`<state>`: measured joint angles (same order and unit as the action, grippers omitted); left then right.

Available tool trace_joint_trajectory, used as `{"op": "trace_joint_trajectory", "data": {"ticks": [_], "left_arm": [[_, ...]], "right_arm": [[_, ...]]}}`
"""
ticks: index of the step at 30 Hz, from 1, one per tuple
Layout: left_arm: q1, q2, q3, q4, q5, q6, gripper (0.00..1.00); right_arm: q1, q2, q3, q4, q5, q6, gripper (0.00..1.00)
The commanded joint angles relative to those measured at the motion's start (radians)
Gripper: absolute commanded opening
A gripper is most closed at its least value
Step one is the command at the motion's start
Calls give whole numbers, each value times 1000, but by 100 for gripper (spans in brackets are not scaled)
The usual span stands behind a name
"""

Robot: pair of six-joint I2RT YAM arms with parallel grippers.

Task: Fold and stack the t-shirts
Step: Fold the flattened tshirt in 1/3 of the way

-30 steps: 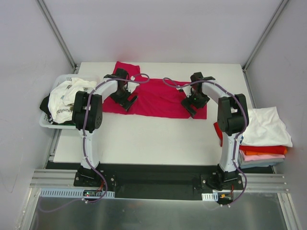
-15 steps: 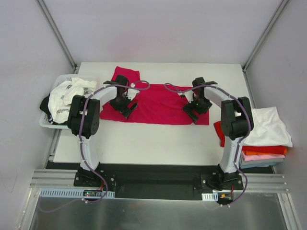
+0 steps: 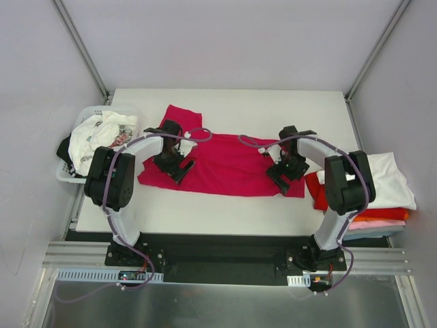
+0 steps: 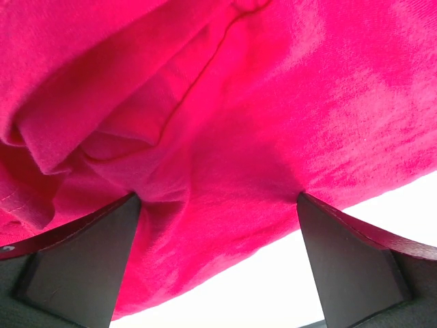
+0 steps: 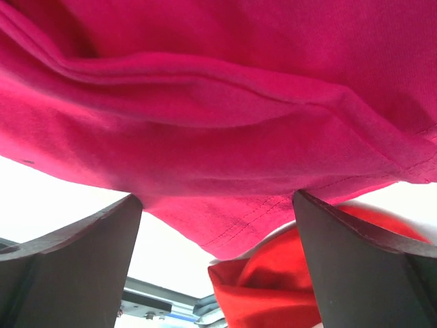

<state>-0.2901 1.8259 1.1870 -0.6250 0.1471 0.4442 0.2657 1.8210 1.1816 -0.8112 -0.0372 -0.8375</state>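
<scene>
The table [image 3: 225, 205] was crossed at its middle by the crimson t-shirt [image 3: 225, 158], one sleeve pointed to eleven o'clock. Folded t-shirts [image 3: 382, 183] were stacked at three o'clock (white uppermost). The print on the white t-shirt [image 3: 95, 137] in the basket [image 3: 63, 176] could not be read. The left gripper [image 3: 179, 166] and right gripper [image 3: 280, 176] were set spread on the crimson cloth.

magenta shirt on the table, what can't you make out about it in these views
- Top view: the left gripper and right gripper cover the magenta shirt beneath them, so whether they press it is unclear.
- Left wrist view: cloth fills most of the frame, its outline cut off by the edges.
- Right wrist view: only the cloth's lower edges show.
</scene>
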Motion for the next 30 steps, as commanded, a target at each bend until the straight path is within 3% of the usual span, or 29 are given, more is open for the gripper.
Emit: {"op": "trace_joint_trajectory", "data": {"ticks": [1,13,19,25,30], "left_arm": [[-33,-36,-85,-62,19,-55,99],[-90,-166,-260,-44,-11,-75,100],[-92,-296,-282,-27,2,-47,99],[-92,-361,-114,-10,-15,-6,99],[-89,-311,34,10,-50,50,99]], "right_arm": [[1,-71,-60,-3,16,20,96],[4,-123,-155,18,6,40,96],[24,-230,-188,79,75,60,97],[29,-319,-62,96,129,75,96],[32,-278,55,107,194,40,97]]}}
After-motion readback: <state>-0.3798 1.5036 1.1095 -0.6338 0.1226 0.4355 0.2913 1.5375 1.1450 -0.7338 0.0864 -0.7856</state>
